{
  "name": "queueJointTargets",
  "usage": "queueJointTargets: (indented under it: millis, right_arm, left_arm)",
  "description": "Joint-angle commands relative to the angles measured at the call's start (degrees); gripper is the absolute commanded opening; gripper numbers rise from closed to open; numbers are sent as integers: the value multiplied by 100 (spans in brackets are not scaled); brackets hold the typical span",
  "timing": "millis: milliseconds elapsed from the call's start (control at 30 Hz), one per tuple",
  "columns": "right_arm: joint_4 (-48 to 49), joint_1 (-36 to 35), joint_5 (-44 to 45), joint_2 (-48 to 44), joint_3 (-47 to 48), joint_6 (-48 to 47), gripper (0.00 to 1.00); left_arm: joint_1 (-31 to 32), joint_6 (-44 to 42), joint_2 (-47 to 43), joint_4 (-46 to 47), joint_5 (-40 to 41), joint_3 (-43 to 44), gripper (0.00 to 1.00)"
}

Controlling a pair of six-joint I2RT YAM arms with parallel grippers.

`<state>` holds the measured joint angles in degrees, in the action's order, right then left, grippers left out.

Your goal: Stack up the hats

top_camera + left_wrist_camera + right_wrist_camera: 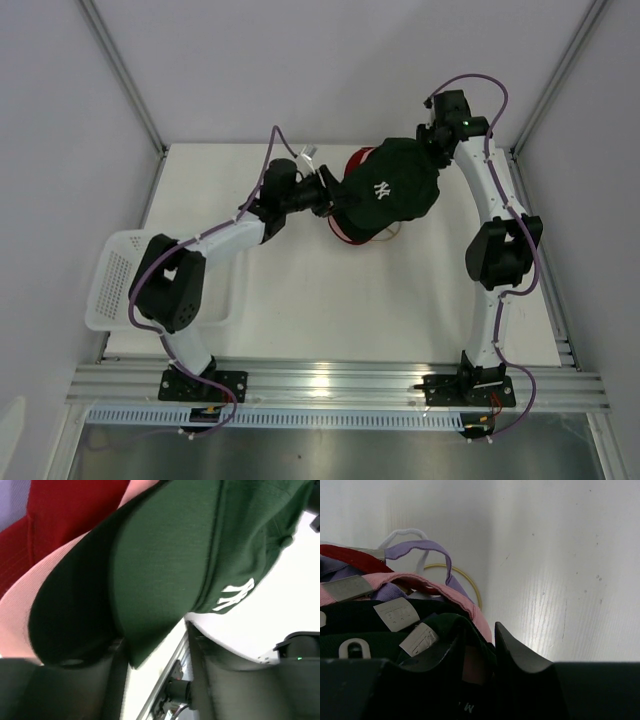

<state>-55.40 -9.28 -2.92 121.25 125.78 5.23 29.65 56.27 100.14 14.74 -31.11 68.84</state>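
Observation:
The dark green cap (388, 190) with a white logo lies on top of the stacked hats at the table's middle back. A red cap (355, 160) shows under it. My right gripper (432, 140) is at the cap's rear; in the right wrist view it (480, 647) is shut on the green cap's back edge (450, 625). Pink (445, 592), lavender (420, 547), red (350, 560) and black (350, 617) cap backs lie below. My left gripper (325, 195) is open at the brim; the green brim's corner (145, 645) hangs between its jaws (157, 675).
A white plastic tray (110, 280) stands at the table's left edge beside the left arm. A thin gold wire stand (470, 580) sits under the caps. Metal frame posts rise at both back corners.

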Motion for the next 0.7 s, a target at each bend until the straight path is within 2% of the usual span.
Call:
queueJointTargets:
  millis: [0, 33, 100, 133, 233, 300, 533, 667]
  right_arm:
    - [55, -100, -69, 39, 0, -102, 34]
    - [55, -100, -42, 39, -9, -84, 34]
    - [55, -100, -7, 74, -35, -93, 33]
    - [55, -100, 2, 83, -36, -102, 33]
    - [143, -100, 37, 109, -97, -110, 32]
    - [178, -83, 37, 144, -106, -93, 32]
    - [170, -100, 46, 250, -97, -84, 33]
    - [134, -74, 54, 241, -71, -93, 45]
  left_arm:
    - [41, 226, 14, 783, 35, -19, 44]
    - [41, 340, 6, 845, 70, -37, 28]
    - [32, 550, -3, 1064, 245, -168, 12]
    - [41, 630, -47, 1109, 342, -265, 1]
    - [41, 710, -73, 786, 667, -328, 1]
    - [41, 684, -56, 199, 930, -292, 1]
    - [24, 1113, -56, -339, 1450, -643, 1]
    - [32, 1562, 93, -227, 1433, -986, 1]
